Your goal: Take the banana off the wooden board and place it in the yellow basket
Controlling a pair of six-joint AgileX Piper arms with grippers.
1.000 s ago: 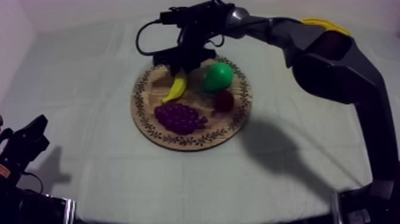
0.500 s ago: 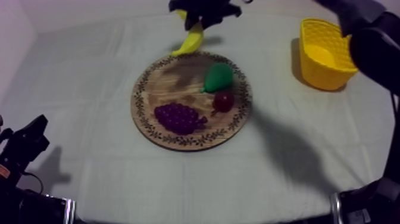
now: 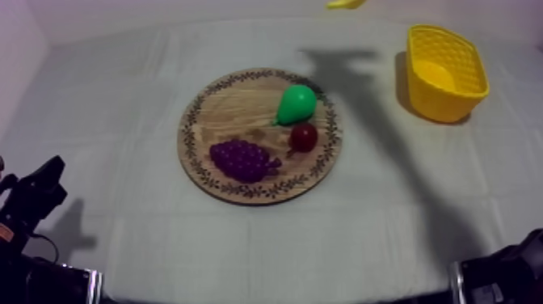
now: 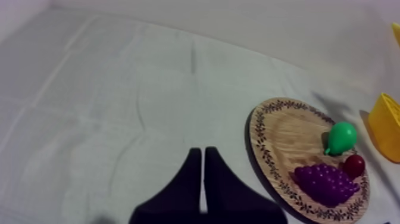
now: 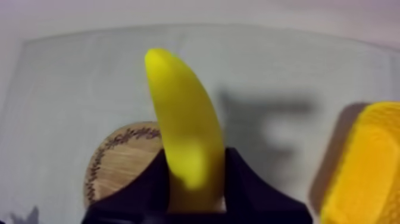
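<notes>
Progress stood at about the halfway mark, as I judged it. The banana [image 5: 187, 137] was off the wooden board [image 3: 234, 97] and up in the air, clamped in the right pincer [image 5: 196, 161], but it was not yet in the yellow basket [image 3: 440, 105]. On the board lay the pear [image 3: 296, 103], the bunch of grapes [image 3: 242, 159] and the small red fruit [image 3: 304, 136]. The spot at the board's far side was bare.

What was left, by my reading, was the carry to the right, getting over the basket's mouth, and the release.

From above, a bit of the banana showed at the far edge, over the far part of the surface [image 3: 121, 97]. It was to the right of the board and to the left of the basket, well clear of both. Its dark shadow fell on the cloth between them.

The right wrist camera showed the two black fingers closed on the banana's lower end, one on each flank, with the rest of the fruit standing out beyond the fingertips. The board lay below to one side of it and the basket's wall to the other.

The left pincer [image 4: 203, 152] was near the left corner of the surface, well apart from the board. Its fingers were pressed together into a narrow wedge with nothing between them.
</notes>
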